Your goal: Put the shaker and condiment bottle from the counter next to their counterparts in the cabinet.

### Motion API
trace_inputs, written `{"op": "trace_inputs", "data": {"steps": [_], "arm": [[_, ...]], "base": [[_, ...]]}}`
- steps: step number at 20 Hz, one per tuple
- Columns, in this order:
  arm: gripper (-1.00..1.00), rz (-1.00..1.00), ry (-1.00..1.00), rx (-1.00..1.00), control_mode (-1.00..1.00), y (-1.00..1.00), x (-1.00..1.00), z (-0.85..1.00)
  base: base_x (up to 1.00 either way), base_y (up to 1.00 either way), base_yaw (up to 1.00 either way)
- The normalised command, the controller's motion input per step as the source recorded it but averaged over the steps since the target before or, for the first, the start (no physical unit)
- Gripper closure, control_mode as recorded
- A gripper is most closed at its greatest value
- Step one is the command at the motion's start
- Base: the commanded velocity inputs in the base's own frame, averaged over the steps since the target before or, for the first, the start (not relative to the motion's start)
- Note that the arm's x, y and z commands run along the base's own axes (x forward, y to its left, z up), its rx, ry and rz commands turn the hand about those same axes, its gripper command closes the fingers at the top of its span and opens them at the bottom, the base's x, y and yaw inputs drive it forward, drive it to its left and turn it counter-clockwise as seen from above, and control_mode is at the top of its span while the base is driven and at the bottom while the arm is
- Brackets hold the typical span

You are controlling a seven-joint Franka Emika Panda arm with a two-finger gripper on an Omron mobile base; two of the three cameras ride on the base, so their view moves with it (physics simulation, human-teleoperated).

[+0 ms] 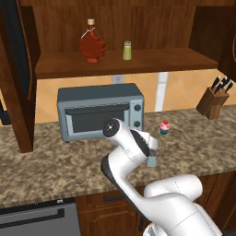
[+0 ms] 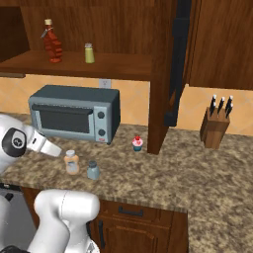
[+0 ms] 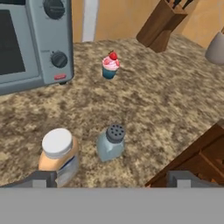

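A: Gripper [image 3: 111, 179] status?
B: Fingers [image 3: 41, 178] wide apart, nothing btwn them. Shaker [image 3: 110, 142] sits just ahead, upright on the counter [image 3: 175, 109] near its front edge. Condiment bottle [image 3: 58, 153] right beside it, by one tip.
A: How'll the shaker handle?
B: Prob light, stiff, glassy so maybe slippery. Small, tips easily. I'd pinch the body under the grey perforated cap.
A: Bottle?
B: Orange-tan cylinder, whitish round cap; smooth. Grab mid-body.
A: Surroundings?
B: Speckled granite; grey toaster oven [image 3: 30, 43], pink cupcake [image 3: 109, 65], wooden knife block [image 3: 159, 24] further back. Cabinet [image 1: 124, 64] shelf above holds red leaf bottle [image 1: 91, 44] & yellow-green shaker [image 1: 127, 50].
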Motion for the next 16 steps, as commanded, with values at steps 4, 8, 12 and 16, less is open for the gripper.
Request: {"op": "trace_inputs", "data": {"steps": [4, 8, 12, 16], "arm": [[-1.0, -0.02, -0.05, 0.0, -1.0, 0.0, 0.0, -0.26], [-1.0, -0.05, -0.12, 0.0, -1.0, 0.05, 0.05, -0.43], [-1.0, -0.03, -0.18, -0.01, -1.0, 0.07, 0.06, -0.39], [-1.0, -0.03, -0.24, -0.06, -1.0, 0.11, 0.03, -0.17]], "base": [[0.0, 0.0, 0.0], [0.0, 0.0, 0.0], [0.0, 0.0, 0.0], [0.0, 0.0, 0.0]]}}
